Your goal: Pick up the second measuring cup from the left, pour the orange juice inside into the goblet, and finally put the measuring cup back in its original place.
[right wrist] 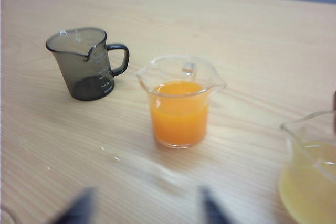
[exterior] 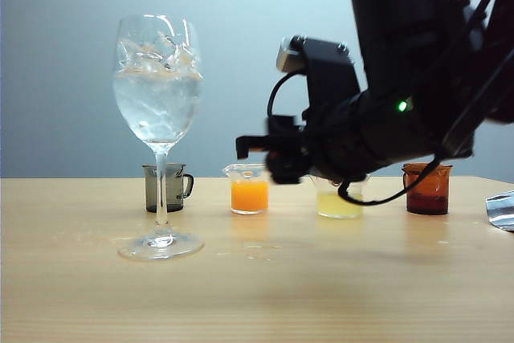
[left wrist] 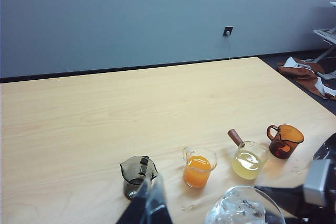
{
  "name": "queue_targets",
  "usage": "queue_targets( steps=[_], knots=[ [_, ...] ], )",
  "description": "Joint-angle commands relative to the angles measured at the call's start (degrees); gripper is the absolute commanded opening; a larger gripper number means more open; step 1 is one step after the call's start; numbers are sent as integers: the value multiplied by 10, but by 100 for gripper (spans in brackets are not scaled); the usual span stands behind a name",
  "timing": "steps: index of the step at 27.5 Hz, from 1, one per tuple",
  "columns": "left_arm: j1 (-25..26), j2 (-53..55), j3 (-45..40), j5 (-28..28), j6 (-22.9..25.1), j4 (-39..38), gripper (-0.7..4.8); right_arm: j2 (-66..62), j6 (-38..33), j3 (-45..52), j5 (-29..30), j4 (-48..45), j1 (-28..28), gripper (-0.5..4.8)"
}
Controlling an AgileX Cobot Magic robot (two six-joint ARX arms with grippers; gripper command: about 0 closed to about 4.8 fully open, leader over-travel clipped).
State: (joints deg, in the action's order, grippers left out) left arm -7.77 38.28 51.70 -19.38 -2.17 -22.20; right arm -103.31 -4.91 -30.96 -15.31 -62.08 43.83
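The second measuring cup (right wrist: 180,102), part filled with orange juice (right wrist: 178,113), is stood on the table (exterior: 257,279) between the smoky grey cup (right wrist: 86,64) and the pale yellow cup (right wrist: 310,166), untouched. The goblet (exterior: 158,110), apparently holding ice water, is set nearer the camera, left of it, presumably for a short pour. The right gripper (right wrist: 144,205) is lined up just short of the cup, jaws spread, nothing held. Left gripper (left wrist: 149,208): only partly seen, held back over the table's near edge; jaws shut, nothing held.
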Motion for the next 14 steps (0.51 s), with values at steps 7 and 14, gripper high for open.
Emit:
queue_targets(
  steps=[7,14],
  knots=[
    [0,-1,3,-20,0,2,-6,-57,-18,-51,-4,-16,2,399],
    [0,-1,3,-25,0,3,-6,-98,-20,-91,-4,-11,-2,414]
  ],
)
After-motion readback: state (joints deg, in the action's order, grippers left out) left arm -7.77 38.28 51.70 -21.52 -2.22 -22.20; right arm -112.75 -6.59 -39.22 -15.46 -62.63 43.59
